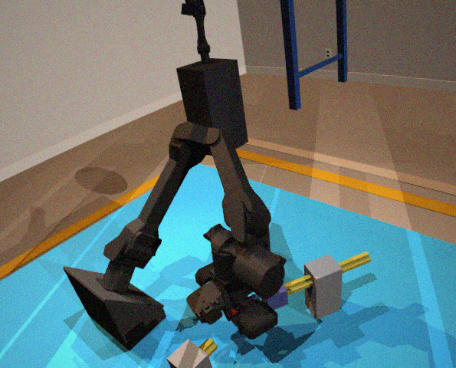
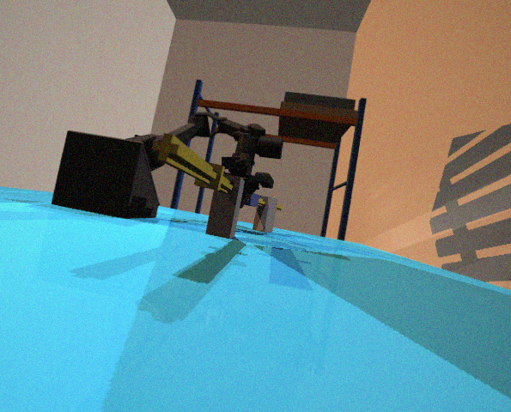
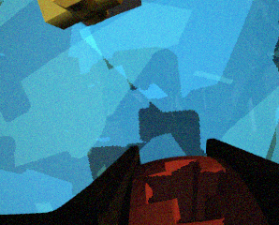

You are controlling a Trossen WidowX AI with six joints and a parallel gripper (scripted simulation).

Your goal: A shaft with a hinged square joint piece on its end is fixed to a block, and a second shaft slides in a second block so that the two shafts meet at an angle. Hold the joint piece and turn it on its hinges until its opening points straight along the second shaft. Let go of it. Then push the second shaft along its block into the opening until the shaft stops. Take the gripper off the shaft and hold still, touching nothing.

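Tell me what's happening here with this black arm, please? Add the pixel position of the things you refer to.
The arm's claw (image 1: pixel 231 313) (image 3: pixel 172 149) is shut on a red joint piece (image 1: pixel 232 312) (image 3: pixel 165 206), apparently to turn it on its hinges. A purple piece (image 1: pixel 277 300) sits beside it, at the end of a yellow shaft (image 1: pixel 354 262) that runs through a grey block (image 1: pixel 326 289). The other shaft (image 2: pixel 193 165) doesn't seem to be in the joint piece yet.
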